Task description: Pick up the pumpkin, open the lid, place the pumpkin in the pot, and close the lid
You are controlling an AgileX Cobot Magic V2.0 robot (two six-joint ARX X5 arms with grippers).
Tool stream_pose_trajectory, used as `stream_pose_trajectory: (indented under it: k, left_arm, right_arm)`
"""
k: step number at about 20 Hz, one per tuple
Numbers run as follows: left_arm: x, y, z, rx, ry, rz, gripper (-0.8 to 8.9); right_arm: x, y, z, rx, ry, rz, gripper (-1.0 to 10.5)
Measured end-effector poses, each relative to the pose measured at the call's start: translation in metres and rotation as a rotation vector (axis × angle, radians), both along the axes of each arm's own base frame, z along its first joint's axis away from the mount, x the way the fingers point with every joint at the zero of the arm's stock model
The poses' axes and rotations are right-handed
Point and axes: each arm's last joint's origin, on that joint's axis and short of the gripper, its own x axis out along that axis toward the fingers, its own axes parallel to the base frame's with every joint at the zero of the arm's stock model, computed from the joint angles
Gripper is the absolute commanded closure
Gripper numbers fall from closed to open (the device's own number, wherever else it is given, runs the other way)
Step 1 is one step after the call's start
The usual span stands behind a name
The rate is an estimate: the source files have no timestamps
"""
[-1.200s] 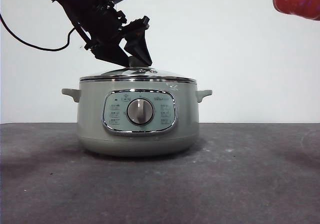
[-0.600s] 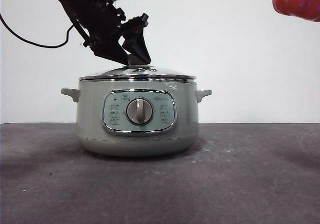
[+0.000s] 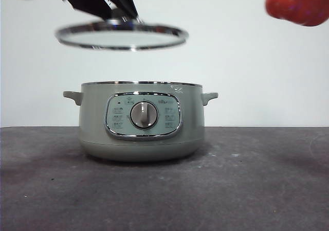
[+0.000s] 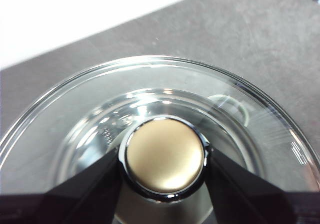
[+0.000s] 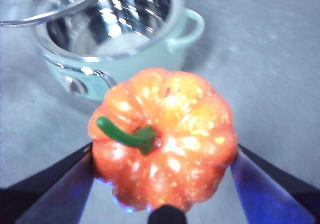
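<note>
Glass lid [image 3: 121,36]: fragile, slick; knob [image 4: 165,155] clamped between left gripper [image 4: 164,159] jaws, above pot [image 3: 142,120]. Pumpkin [image 5: 164,136]: glossy, rigid; pinched at flanks within right gripper [image 5: 162,159]

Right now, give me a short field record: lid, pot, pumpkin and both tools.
lid: round clear glass lid with chrome rim, lifted clear above the pot
pot: sage-green round electric pot, open, on the dark table
pumpkin: glossy orange ribbed pumpkin, held up in the air
left tool: shut on lid knob
right tool: shut on pumpkin
</note>
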Motion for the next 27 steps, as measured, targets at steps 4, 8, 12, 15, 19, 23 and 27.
stream_pose_trajectory:
  k: [4,8,12,15,19,23,27]
  left_arm:
    - [-0.047,0.025,0.033,-0.003,-0.020,0.020,8.22]
    - [-0.097,0.048,0.059,-0.016,-0.072,0.042,8.22]
    - [-0.137,0.067,0.068,-0.004,-0.059,0.053,8.22]
    - [-0.163,0.079,0.071,-0.006,-0.062,0.053,8.22]
    - [-0.192,0.092,0.073,-0.007,-0.066,0.053,8.22]
    - [-0.209,0.099,0.073,-0.013,-0.076,0.054,8.22]
    - [-0.212,0.101,0.071,-0.002,-0.053,0.053,8.22]
  right_arm:
    - [0.029,0.019,-0.007,-0.002,0.011,0.035,9.6]
    - [0.064,0.047,0.001,-0.010,0.021,0.086,9.6]
    - [0.098,0.080,0.010,-0.019,0.009,0.149,9.6]
    - [0.125,0.108,0.010,-0.041,0.013,0.195,9.6]
    - [0.162,0.143,0.003,-0.065,0.015,0.240,9.6]
    - [0.196,0.172,-0.015,-0.086,0.020,0.258,9.6]
    - [0.215,0.191,-0.051,-0.159,0.015,0.260,9.6]
